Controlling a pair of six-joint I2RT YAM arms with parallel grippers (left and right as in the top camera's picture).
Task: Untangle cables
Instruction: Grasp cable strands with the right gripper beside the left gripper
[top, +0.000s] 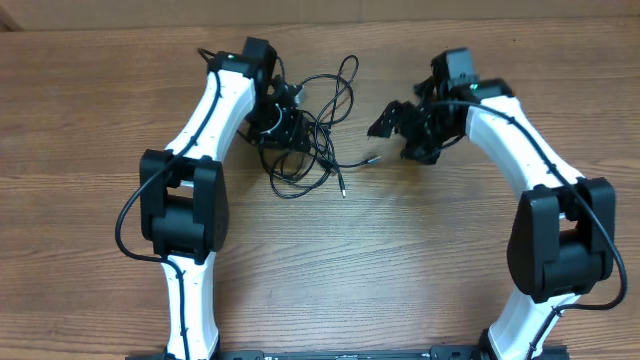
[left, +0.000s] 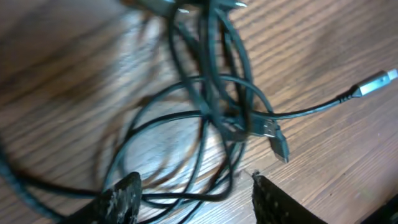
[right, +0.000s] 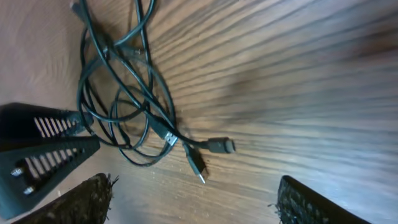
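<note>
Bench-top view, arms either side of the work. The cables (left: 231, 124) lie as one loose tangle on the bench (top: 400, 260), left of centre, directly under the left arm's wrist. The tangle is longer from far edge to near edge than it is wide. One loop reaches toward the far edge, and one free plug end (top: 374, 158) trails out to the right.

The left fingers (left: 121, 198) stand apart, not pinching. In the left wrist view several strands cross the gap between them and the knot of crossings lies just ahead of the tips. The right fingers (right: 87, 199) are spread wide and hold nothing. From them the tangle lies off toward the left arm, with bare wood between, and only the trailing plug end comes near.

The left arm is plainly the nearer. A closing move there would probably catch more than one strand, since they run across the gap. The right arm's likeliest target is the free plug end pointing its way.
</note>
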